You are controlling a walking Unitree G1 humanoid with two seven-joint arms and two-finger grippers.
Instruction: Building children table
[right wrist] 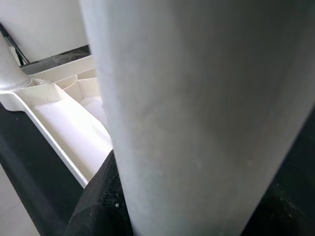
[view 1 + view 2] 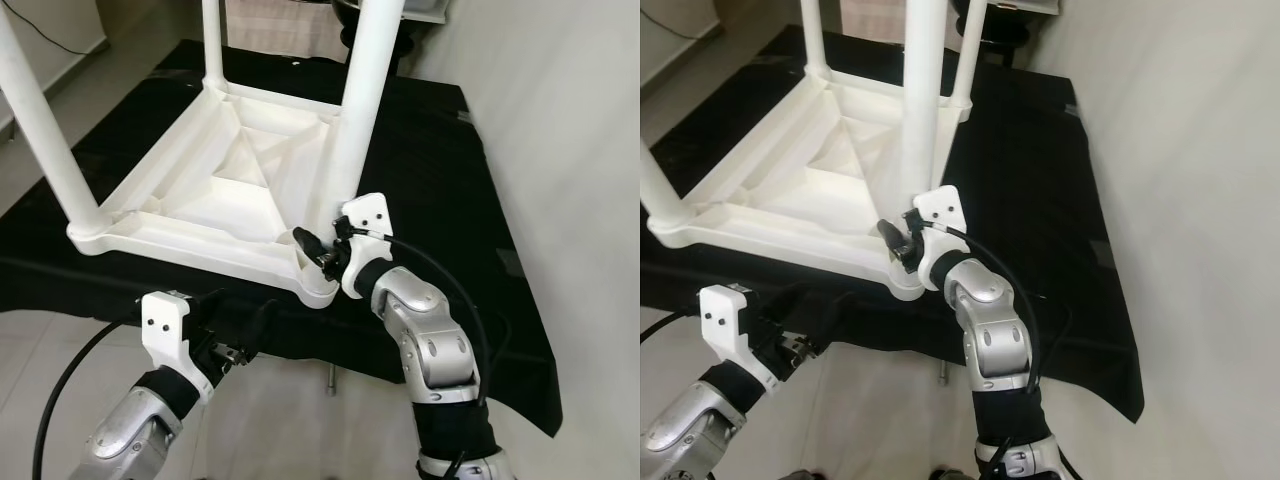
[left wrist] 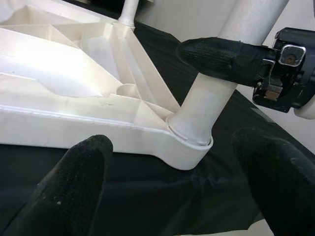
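Note:
A white plastic children's table [image 2: 240, 170] lies upside down on a black cloth, legs pointing up. My right gripper [image 2: 330, 245] is shut on the near-right leg [image 2: 362, 100] just above its socket at the table's front corner. In the right wrist view that leg [image 1: 197, 98] stands between the black fingers [image 1: 96, 201]. My left gripper [image 2: 240, 320] hangs open below the table's front edge, aimed at the same corner. In the left wrist view its fingers [image 3: 74, 187] frame the leg's base [image 3: 197, 118] without touching it.
The black cloth [image 2: 450, 180] drapes over a low platform and down its front. A white wall [image 2: 570, 150] runs close along the right. Three other legs [image 2: 45, 130] stand at the left and far corners. Pale tiled floor [image 2: 290, 420] lies below.

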